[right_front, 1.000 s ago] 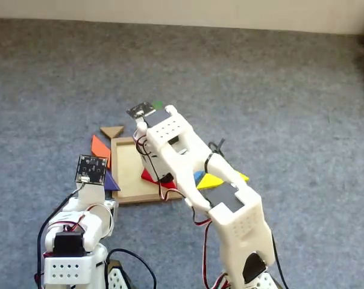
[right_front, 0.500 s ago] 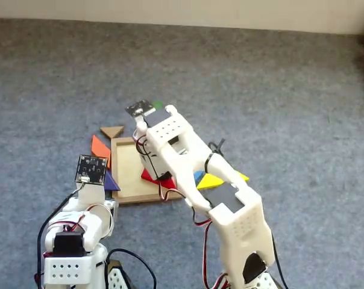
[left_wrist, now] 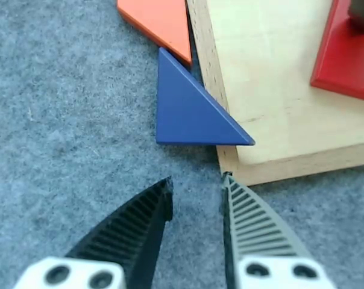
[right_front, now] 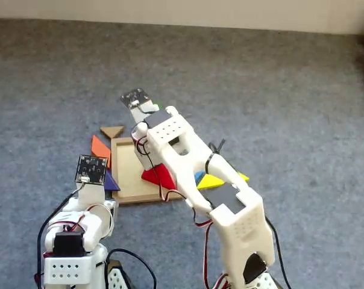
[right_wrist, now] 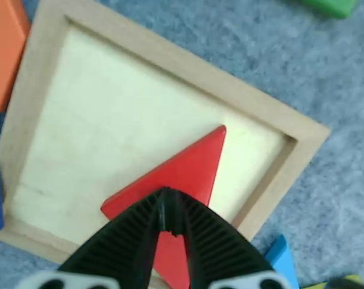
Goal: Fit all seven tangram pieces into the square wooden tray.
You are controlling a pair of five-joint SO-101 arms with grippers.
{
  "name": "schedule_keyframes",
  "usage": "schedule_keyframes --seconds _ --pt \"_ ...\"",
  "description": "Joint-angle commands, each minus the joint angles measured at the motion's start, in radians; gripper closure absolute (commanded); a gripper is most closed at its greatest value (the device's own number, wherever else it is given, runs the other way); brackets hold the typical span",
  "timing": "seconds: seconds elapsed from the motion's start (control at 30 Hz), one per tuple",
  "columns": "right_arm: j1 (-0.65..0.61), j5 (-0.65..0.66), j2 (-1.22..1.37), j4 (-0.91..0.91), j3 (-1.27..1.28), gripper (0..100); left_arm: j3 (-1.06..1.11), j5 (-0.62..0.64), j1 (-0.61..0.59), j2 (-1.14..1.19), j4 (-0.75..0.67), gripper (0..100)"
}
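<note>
your right gripper [right_wrist: 168, 217], closed on nothing, sits tip-down over the red triangle [right_wrist: 188, 168] inside the tray [right_wrist: 170, 60]; the blue triangle [left_wrist: 191, 111] lies against the rim's outside, straight ahead of your open left gripper [left_wrist: 196, 179].

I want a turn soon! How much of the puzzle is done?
Barely started. Only the red triangle is in the tray, with the right fingers shut over it. Six lie outside: orange piece, blue triangle, tan triangle, green piece, yellow piece, light-blue piece.

Red triangle [right_wrist: 194, 162] in wooden tray [right_wrist: 170, 66], blue triangle [left_wrist: 185, 114] outside
</note>
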Motion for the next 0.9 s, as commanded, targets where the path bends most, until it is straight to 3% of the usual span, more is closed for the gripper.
schedule_keyframes --seconds 0.0,0.4,0.6,0.73,0.87 --pt "0.044 0.003 0.005 -0.016 0.002 99.3 0.021 -0.005 0.013 -0.054 0.005 86" --pt "0.179 0.011 0.012 -0.007 0.004 99.3 0.021 -0.005 0.013 -0.054 0.005 86" --pt "0.200 0.011 -0.002 0.104 -0.013 99.3 0.021 -0.005 0.013 -0.054 0.005 86" --pt "0.197 0.011 -0.111 0.122 -0.061 99.3 0.021 -0.005 0.013 -0.054 0.005 86" --pt "0.225 0.009 -0.277 0.111 0.045 99.3 0.021 -0.005 0.013 -0.054 0.005 86"
